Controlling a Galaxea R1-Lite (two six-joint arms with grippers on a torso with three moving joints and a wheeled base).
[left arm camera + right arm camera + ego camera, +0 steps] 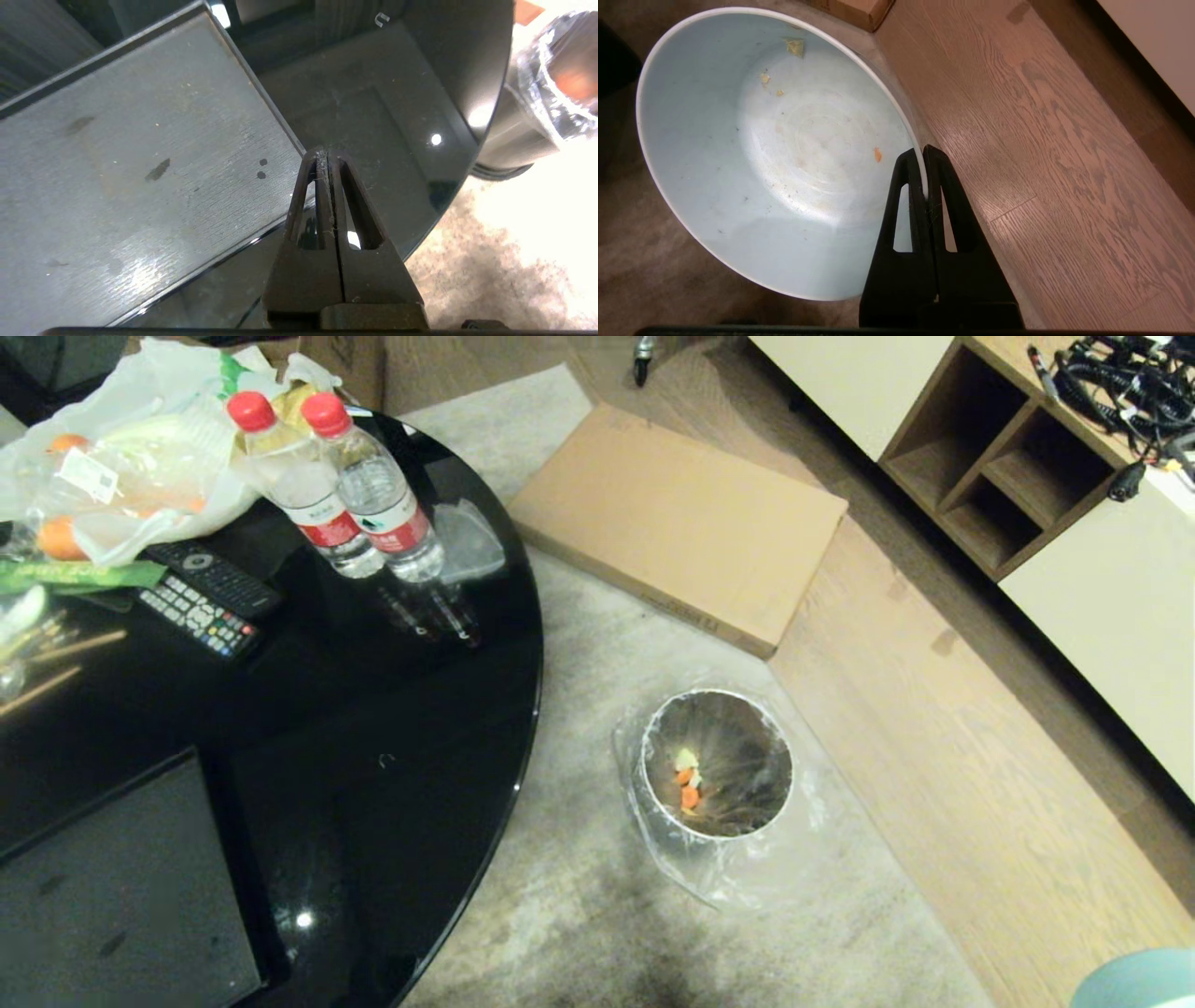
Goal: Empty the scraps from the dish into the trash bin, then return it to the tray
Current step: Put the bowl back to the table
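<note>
2 tools are pressed together: the right tool (923, 156) clamps the tilted dish (775, 154) rim, the left tool (325, 158) hangs empty over the tray (140, 154).

In the head view we see only a pale sliver of the dish (1134, 980), cut off at the bottom right corner, and neither arm. The tray (112, 896) runs off the bottom left edge. The scraps (689, 782) in the trash bin (653, 803) are too small to sort.

left gripper (327, 156) jaws closed, right gripper (923, 156) clamped
</note>
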